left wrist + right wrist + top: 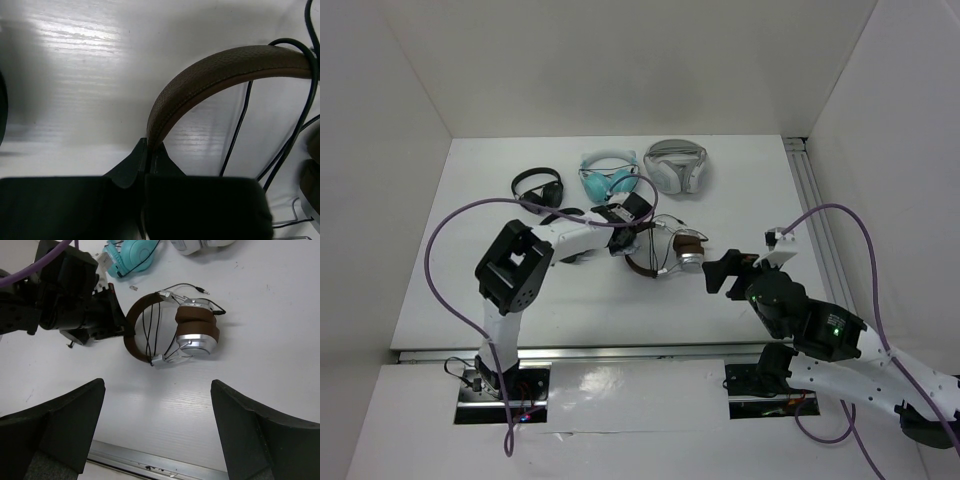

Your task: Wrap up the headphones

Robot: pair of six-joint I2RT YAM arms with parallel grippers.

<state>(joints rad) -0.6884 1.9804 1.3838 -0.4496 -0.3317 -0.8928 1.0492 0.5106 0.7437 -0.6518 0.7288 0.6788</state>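
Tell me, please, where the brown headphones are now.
Top external view: the brown headphones lie centrally, between the left gripper, closed on their headband, and the open right gripper.

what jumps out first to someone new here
The brown headphones lie mid-table, cable looped over the headband, with the left gripper shut on that band. The right gripper hovers beside them, jaws open; teal headphones stand out at the back.

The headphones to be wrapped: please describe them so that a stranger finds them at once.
On the table, black, teal and white-grey headphones lie in a back row. The headphones lie nearer than that row, mid-table, their headband held by the left end effector. Only this pair has a brown headband, brown pads and silver cups.
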